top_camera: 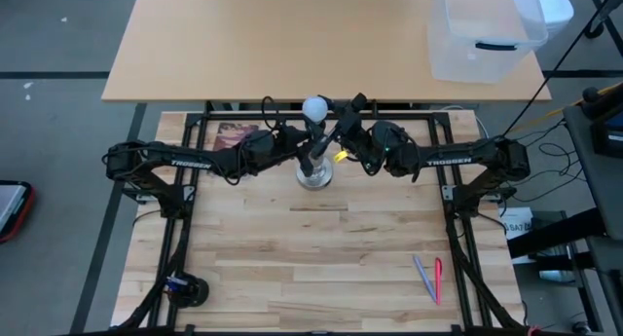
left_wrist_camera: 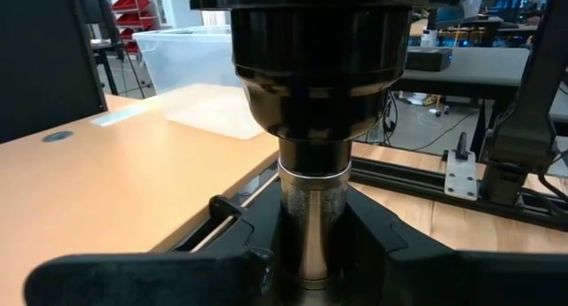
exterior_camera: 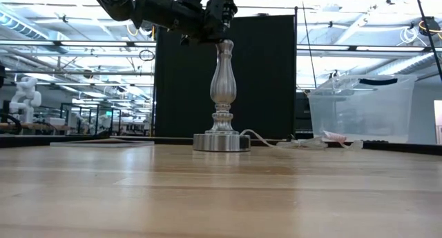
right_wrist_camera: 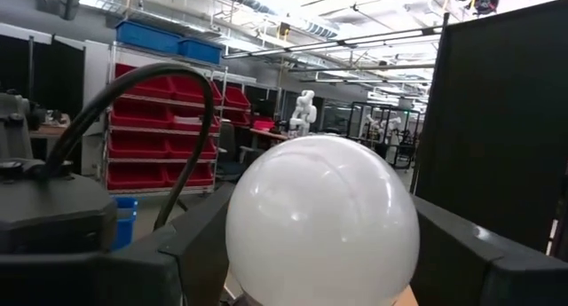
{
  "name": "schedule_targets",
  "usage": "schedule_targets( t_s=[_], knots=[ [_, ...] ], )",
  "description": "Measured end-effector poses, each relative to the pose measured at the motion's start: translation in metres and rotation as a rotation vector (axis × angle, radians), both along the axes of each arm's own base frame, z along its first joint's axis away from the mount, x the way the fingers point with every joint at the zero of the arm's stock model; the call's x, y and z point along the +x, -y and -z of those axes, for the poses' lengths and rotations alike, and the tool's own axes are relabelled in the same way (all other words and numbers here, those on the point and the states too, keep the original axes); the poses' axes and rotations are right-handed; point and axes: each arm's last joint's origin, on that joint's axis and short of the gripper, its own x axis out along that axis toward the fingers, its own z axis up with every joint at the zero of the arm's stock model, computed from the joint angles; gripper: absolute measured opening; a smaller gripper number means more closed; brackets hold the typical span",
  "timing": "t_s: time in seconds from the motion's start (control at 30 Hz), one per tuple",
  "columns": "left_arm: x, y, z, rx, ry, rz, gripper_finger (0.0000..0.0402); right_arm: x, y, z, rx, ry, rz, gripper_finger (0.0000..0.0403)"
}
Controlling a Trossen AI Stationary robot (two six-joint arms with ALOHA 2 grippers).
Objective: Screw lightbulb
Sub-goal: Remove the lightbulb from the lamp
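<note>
A silvery lamp stand [top_camera: 313,172] rests on its round base [exterior_camera: 221,142] at the middle of the wooden table, with a dark socket [left_wrist_camera: 311,66] on top. The lightbulb [top_camera: 314,108], a frosted white globe, sits above the socket; its screw base is hidden. My left gripper [top_camera: 306,147] comes in from the left and is shut on the stand below the socket. My right gripper [top_camera: 334,119] comes in from the right, and its fingers stand at the two sides of the globe [right_wrist_camera: 321,219]. My left gripper pinches the stand's silvery neck [left_wrist_camera: 311,213], just under the dark socket, between its two fingers. The fingers come in level from the table's left and lie across the upright stand, which stays on its base. My right gripper has the lightbulb's white globe between its two fingers [right_wrist_camera: 200,239], one on each side at its widest part. It comes in from the table's right, tipped slightly upward. The bulb stands upright over the socket.
A clear plastic bin [top_camera: 487,34] stands on the tan table beyond the wooden one. A pink and a purple pen [top_camera: 429,278] lie near the front right, a dark roll [top_camera: 187,290] at the front left. A white cord [exterior_camera: 276,141] runs from the stand's base.
</note>
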Motion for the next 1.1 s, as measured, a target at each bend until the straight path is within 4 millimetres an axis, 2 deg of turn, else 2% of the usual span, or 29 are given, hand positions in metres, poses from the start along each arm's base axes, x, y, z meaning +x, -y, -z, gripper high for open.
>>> schedule_targets(
  t_s=[0.53, 0.93, 1.1],
  knots=[
    [0.001, 0.003, 0.003, 0.001, -0.036, 0.174, 0.0072, -0.004, -0.004, -0.001, -0.023, -0.093, -0.122, 0.0262],
    [0.002, 0.006, 0.003, 0.012, -0.037, 0.381, 0.0072, -0.025, -0.012, -0.015, -0.022, -0.168, -0.319, 0.0264],
    [0.002, 0.007, 0.002, 0.009, -0.034, 0.448, 0.0072, -0.031, -0.006, -0.017, 0.002, -0.172, -0.409, 0.0261]
  ],
)
